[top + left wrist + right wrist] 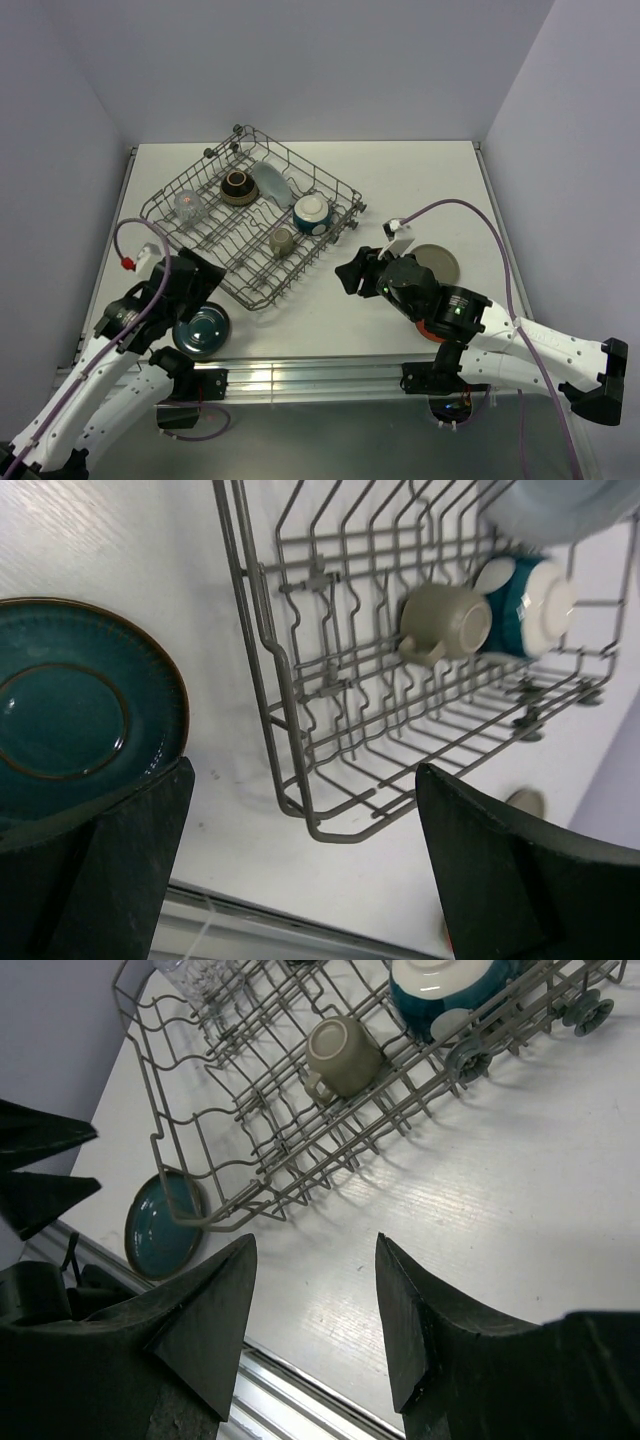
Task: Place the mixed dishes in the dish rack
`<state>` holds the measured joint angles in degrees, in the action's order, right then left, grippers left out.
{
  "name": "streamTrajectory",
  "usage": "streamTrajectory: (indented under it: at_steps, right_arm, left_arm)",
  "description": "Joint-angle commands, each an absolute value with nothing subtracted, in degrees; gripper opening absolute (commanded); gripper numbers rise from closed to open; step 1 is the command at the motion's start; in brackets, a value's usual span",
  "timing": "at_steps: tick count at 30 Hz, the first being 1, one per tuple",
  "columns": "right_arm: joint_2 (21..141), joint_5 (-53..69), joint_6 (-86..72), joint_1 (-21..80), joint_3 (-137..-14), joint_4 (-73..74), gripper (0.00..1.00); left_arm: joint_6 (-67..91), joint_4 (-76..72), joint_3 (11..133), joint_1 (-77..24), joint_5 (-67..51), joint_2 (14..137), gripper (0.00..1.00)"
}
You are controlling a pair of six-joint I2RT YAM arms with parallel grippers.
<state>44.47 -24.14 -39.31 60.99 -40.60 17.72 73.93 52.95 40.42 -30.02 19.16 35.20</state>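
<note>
Centring your wide-open, empty left gripper (305, 770) on the rim of the round dark teal dish (70, 715), close firmly, then lift toward the grey wire dish rack (265, 630); your right gripper (315, 1245) hangs half-open, empty.

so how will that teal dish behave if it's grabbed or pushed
The teal dish looks glazed and glossy, so probably rigid, brittle and a bit slippery. It lies flat on the table with a low thin rim, so a push would likely slide it, not tip it.
</note>
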Motion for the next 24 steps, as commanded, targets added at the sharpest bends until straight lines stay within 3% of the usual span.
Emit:
streamTrajectory:
  at_steps: [1,11,20,24]
  right_arm:
    - [43.94,-26.37,-38.58,61.35,-40.17,17.49,0.59]
    - [43.33,-26.28,-38.85,61.35,-39.73,18.02,0.59]
    - [40.52,-27.24,-38.32,61.35,-38.06,19.77,0.59]
    - [39.2,-28.21,-37.97,61.35,-37.36,20.21,0.59]
  left_arm:
    - [82.43,58.96,43.94,-29.79,25.75,32.0,0.99]
    - [105.28,75.22,52.47,-29.71,35.24,42.53,0.99]
    - [107.85,71.29,48.43,-23.39,36.65,41.31,0.96]
    - [97.49,64.0,46.68,-15.05,30.17,45.6,0.96]
